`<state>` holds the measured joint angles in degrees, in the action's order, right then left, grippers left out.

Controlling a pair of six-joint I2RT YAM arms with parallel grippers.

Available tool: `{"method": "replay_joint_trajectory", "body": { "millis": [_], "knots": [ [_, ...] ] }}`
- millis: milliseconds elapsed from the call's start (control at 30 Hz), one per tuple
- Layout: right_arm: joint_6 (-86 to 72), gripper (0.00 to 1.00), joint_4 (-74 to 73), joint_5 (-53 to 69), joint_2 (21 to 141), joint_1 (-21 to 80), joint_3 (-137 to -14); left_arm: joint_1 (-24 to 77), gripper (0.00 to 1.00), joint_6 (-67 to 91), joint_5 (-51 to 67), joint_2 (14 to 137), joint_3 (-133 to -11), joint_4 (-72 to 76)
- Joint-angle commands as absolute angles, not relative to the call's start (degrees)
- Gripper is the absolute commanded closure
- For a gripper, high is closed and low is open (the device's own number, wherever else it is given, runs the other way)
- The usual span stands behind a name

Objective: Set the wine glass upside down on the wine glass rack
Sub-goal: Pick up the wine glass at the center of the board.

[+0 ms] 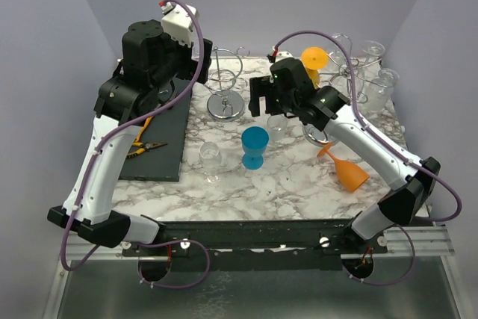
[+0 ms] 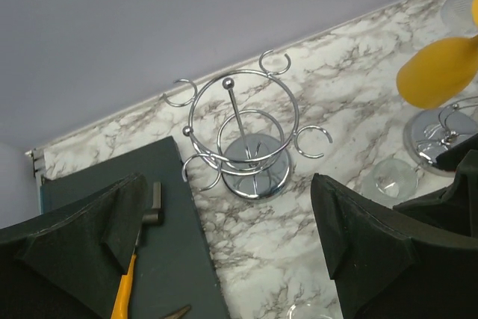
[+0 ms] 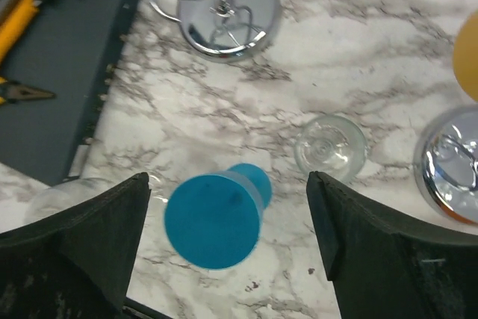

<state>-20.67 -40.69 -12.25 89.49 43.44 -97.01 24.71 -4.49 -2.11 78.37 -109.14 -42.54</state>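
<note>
The right claw (image 3: 228, 192) hangs spread over the marble tabletop (image 1: 284, 184), gripping nothing. Directly beneath it the blue wine glass (image 3: 213, 220) stands free, with a clear glass (image 3: 330, 147) just beside it. The left claw (image 2: 228, 214) is also spread wide, above the chrome wire rack (image 2: 243, 136), whose hooks are bare. A second rack (image 1: 351, 65) at the far right carries several clear glasses (image 1: 377, 84) and an orange glass (image 1: 314, 57). Another orange glass (image 1: 349, 172) lies on its side nearby.
</note>
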Motion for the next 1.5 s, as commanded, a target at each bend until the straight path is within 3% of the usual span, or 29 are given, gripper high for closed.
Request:
{"method": "replay_joint_trajectory", "body": {
  "millis": [0,200,433,1467],
  "knots": [
    [-26.2,0.11,-41.8,-19.5,89.0,43.2,-92.3,23.4,0.01,-4.4,-5.7,78.3,-107.9,-49.4],
    [-28.6,0.32,-41.2,-21.3,92.6,43.2,-89.5,22.7,0.01,-3.1,-2.4,77.2,-105.4,-49.7],
    [-29.3,0.49,-38.2,-23.9,96.5,43.2,-87.5,22.0,0.01,-0.6,-0.6,77.7,-105.6,-49.6],
    [-29.1,0.52,-30.6,-30.4,105.9,42.4,-84.5,22.0,0.01,-2.2,7.4,79.1,-108.8,-50.8]
  ]
}}
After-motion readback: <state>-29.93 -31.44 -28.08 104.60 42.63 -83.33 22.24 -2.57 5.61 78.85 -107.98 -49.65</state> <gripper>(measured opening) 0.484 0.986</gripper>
